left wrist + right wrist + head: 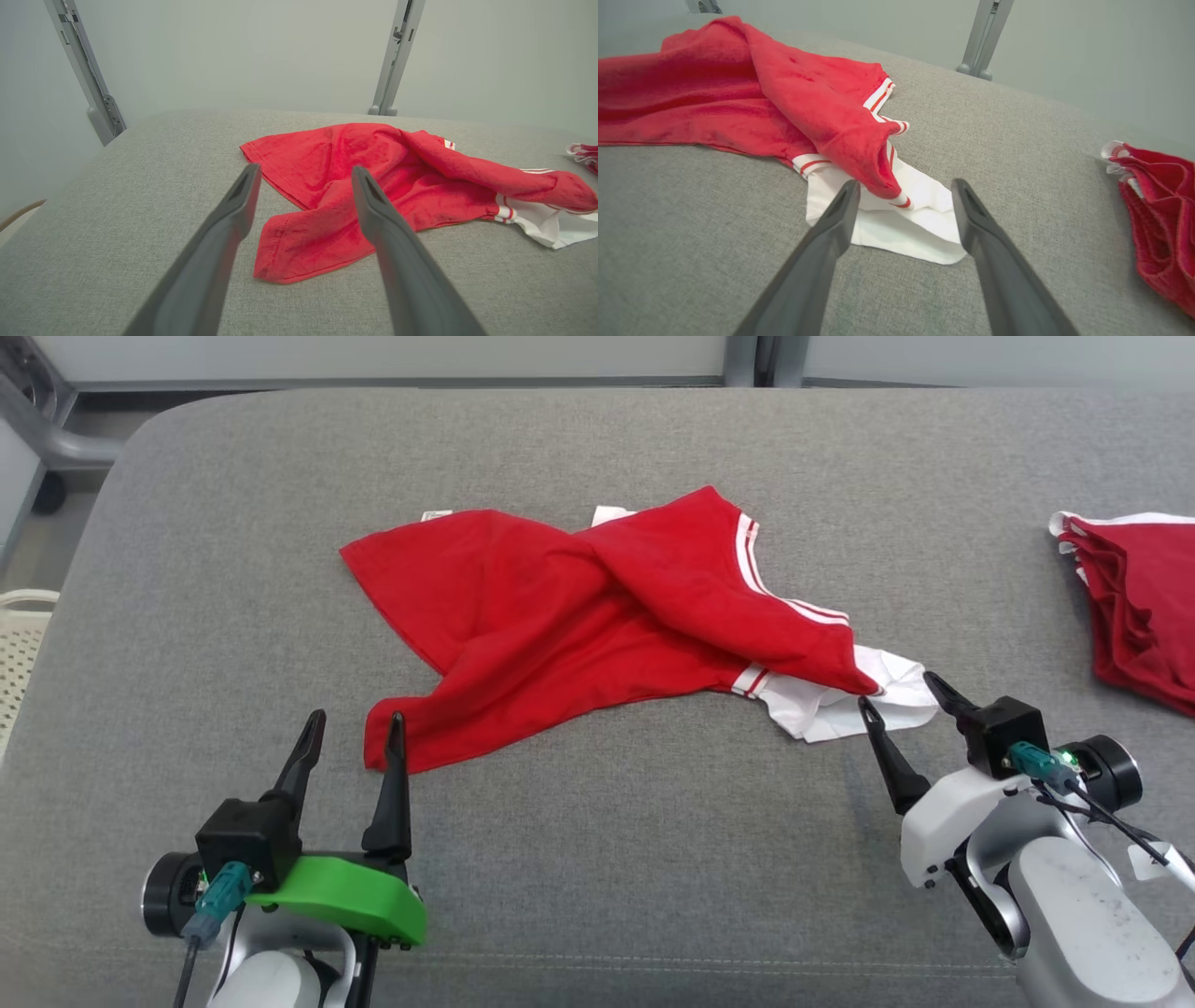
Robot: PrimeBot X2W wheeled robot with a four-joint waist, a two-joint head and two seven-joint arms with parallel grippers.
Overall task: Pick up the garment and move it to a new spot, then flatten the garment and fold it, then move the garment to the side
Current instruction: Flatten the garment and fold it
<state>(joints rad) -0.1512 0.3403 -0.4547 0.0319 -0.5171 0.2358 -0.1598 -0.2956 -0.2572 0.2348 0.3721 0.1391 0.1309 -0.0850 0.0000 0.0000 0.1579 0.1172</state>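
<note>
The garment (579, 616) is bright red, with a white part and thin red and white stripes. The worktop (653, 859) is plain grey. Another garment (1144, 607) at the worktop's right edge is darker red with white trim. The left gripper (358, 721) is black with a green cover. The right gripper (896, 689) is black with a white cover.

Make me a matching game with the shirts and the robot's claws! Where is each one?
Things:
1. big red shirt
2. other red garment
3. left claw
4. right claw

Places:
A. open, by the white sleeve
B. open, by the red hem corner
C. far right edge of the grey cushion
D. crumpled in the middle

Pairs: 1-D, 2-C, 3-B, 4-A
</note>
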